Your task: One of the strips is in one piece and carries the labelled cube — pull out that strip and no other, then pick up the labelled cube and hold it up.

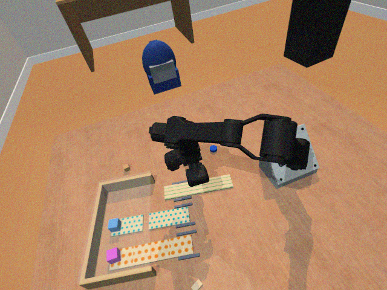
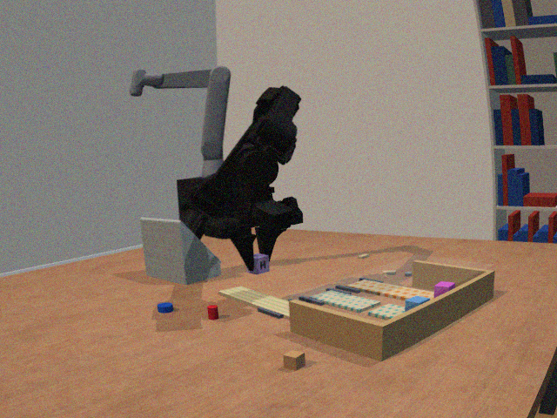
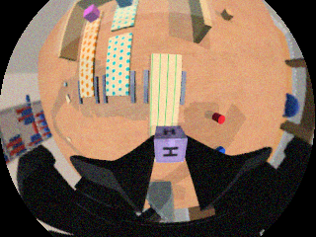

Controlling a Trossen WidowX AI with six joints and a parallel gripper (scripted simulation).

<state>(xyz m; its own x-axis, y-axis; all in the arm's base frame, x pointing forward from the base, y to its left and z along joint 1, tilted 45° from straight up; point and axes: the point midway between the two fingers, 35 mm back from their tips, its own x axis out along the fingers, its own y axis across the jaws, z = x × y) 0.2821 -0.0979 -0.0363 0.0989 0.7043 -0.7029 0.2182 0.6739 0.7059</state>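
Note:
My gripper is shut on the purple cube marked H and holds it in the air above the striped strip. In the top view the cube is hidden behind the gripper. The cream strip with green lines lies outside the tray, between two dark rails. The teal-dotted strip is in two pieces with a gap; a blue cube sits on its far piece. The orange-dotted strip carries a magenta cube.
A three-sided wooden tray surrounds the far strip ends. A small wooden block lies outside it. A red cylinder and a blue disc stand on the table.

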